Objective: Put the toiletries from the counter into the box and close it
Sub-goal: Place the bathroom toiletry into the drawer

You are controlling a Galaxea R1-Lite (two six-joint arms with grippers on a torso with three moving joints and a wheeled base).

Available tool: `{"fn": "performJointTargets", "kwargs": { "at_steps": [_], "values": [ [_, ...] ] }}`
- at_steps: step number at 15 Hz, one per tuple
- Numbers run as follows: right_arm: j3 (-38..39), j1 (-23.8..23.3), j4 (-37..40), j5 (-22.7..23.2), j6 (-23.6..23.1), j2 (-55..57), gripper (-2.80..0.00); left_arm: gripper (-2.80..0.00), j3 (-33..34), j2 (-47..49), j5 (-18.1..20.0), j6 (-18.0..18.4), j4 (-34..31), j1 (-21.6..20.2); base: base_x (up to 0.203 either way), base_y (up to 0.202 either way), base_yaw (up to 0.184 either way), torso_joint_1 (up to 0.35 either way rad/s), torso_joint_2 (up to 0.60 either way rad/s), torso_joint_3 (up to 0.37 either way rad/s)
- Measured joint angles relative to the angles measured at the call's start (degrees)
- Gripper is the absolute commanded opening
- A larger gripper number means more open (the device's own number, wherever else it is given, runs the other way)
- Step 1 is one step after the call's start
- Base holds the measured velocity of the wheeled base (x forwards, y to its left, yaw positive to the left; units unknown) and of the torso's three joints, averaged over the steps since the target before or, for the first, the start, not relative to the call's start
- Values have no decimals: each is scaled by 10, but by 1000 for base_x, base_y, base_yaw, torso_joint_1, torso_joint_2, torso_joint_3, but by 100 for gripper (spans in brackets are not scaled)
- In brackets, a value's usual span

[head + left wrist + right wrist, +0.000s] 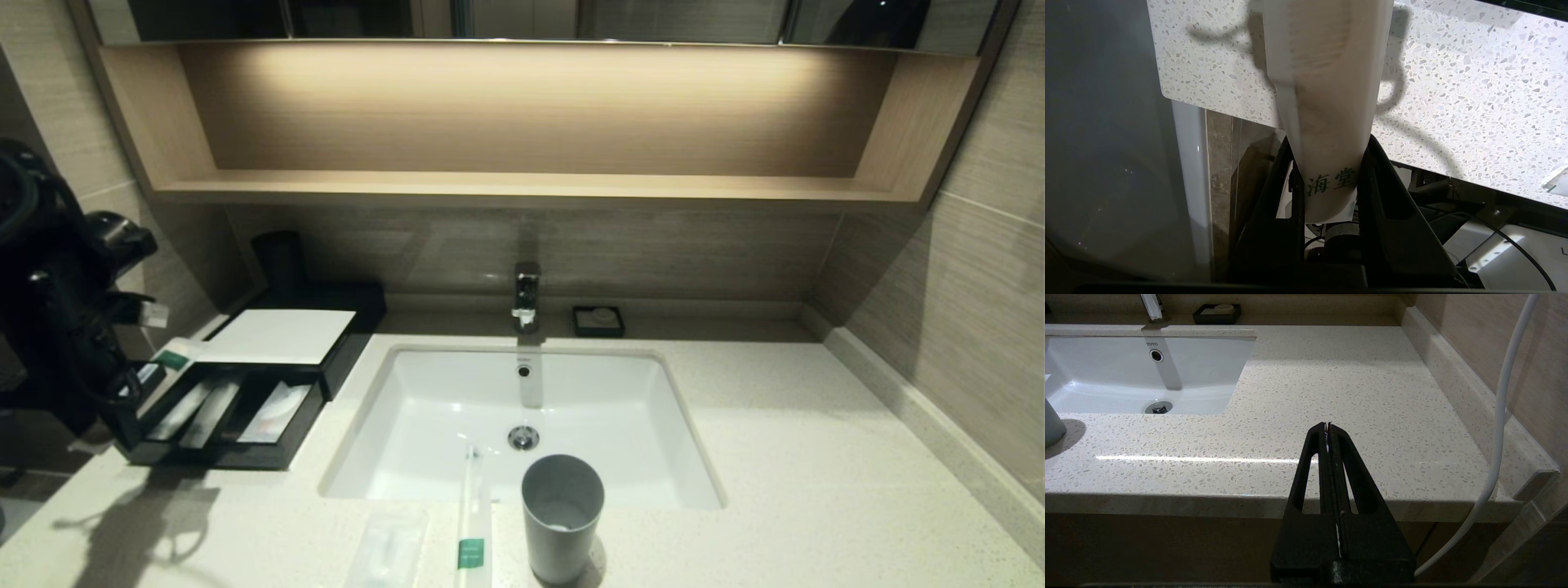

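Head view shows the left gripper at the left end of the counter, just beside the open drawer of the low black box, whose white top panel faces up. Its fingers are clamped on a cream paper-wrapped stick; in the left wrist view the wrapper stands between the two black fingers with green printed characters at the grip, and in the head view its green-banded end pokes out above the drawer's left corner. Pale flat items lie in the drawer's compartments, though what each one is cannot be told. A second wrapped stick with a green band lies on the counter's front edge, its far end reaching over the rim of the white sink, between a flat translucent packet and a grey cup. Right wrist view shows the right gripper, fingers pressed together and holding nothing, off the front edge of the counter to the right of the sink. A small black soap dish sits beside the faucet.
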State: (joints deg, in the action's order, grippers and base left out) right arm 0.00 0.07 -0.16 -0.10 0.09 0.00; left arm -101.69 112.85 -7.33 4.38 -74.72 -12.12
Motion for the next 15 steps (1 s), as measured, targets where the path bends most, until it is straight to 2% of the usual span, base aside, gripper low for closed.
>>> {"fn": "performJointTargets", "kwargs": {
  "at_steps": [6,10,15],
  "values": [
    [0,0,0,0,0,0,-280,-280,-76,48,2,-1,-76,-1,0,0,0,0,0,0],
    [0,0,0,0,0,0,-280,-280,-84,69,3,-1,-116,-3,0,0,0,0,0,0],
    [0,0,0,0,0,0,-280,-280,-84,92,5,-2,-104,-3,0,0,0,0,0,0]
  ]
}}
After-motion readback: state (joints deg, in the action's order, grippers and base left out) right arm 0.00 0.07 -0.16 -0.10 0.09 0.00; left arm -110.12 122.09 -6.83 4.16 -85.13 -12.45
